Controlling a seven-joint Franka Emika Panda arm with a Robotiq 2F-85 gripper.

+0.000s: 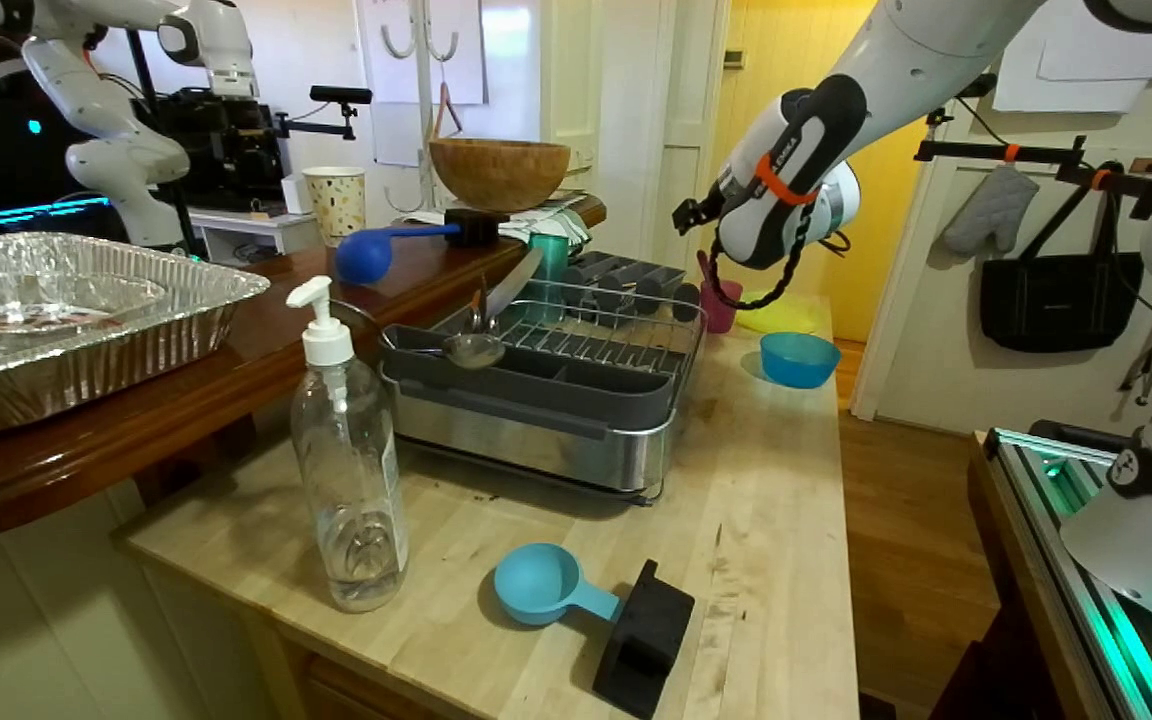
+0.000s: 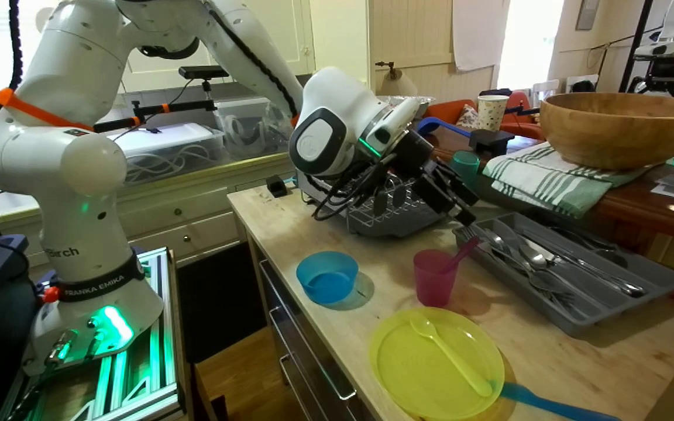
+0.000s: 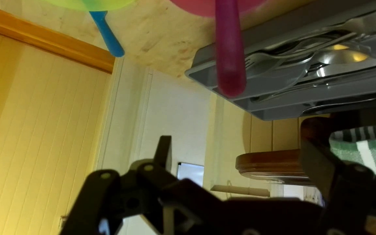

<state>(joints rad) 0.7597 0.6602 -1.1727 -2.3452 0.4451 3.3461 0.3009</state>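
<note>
Gripper (image 3: 238, 156) hangs with fingers (image 3: 164, 148) spread, holding nothing; near it, lower, a pink handle (image 3: 229, 49) leans in a pink cup (image 2: 432, 282); a gray tray (image 3: 204, 56) sits beside; this seems like reaching, and grabbing calls for coming down.

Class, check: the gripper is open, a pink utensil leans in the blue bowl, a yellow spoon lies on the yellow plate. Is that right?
The blue bowl is wrong: the pink utensil leans in the pink cup, as both exterior views show. The gripper is open and the yellow spoon lies on the yellow plate.
</note>
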